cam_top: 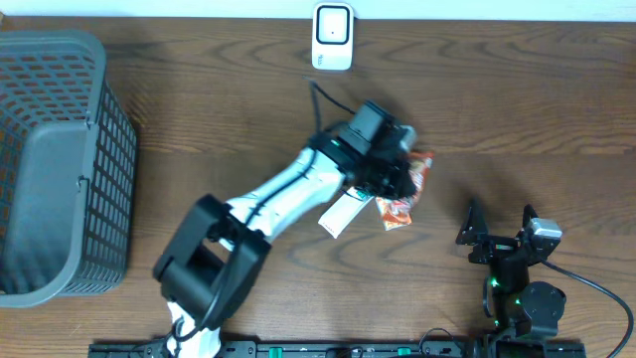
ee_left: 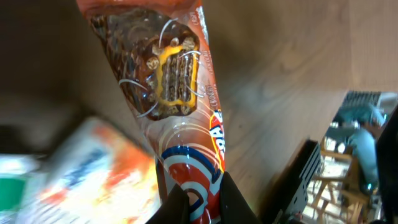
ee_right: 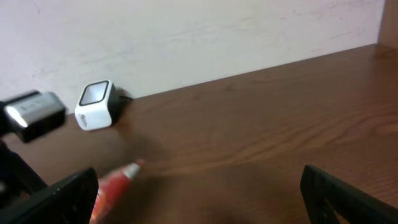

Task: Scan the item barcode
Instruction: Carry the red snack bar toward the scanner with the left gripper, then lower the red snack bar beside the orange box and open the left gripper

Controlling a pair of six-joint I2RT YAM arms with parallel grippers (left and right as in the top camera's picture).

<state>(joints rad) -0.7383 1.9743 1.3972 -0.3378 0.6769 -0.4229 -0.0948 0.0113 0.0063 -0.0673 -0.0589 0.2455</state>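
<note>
Pinched between the dark fingertips of the left gripper [ee_left: 202,205], at the bottom edge of the left wrist view, is an orange snack packet [ee_left: 180,93] printed with a chocolate-coated wafer. The packet is held by one end, and its length runs away from the fingers over the brown wooden table [ee_left: 292,68]. The left gripper is pressed together on the thin wrapper. The packet is raised off the table.

Just beside it, blurred in the wrist view, a second flat packet [cam_top: 343,214] in white and orange is seen lying partly under the left arm. From overhead, the snack packet is found near the middle of the table, a little right of centre.

A white barcode scanner [cam_top: 332,38] is set at the far edge of the table against the wall, well apart from the packet, with a dark cable trailing from it.

The right gripper [ee_right: 202,199] is spread wide with nothing between its fingers, and is kept well above the right side of the table. A grey mesh basket [cam_top: 109,169] is placed at the left edge.
</note>
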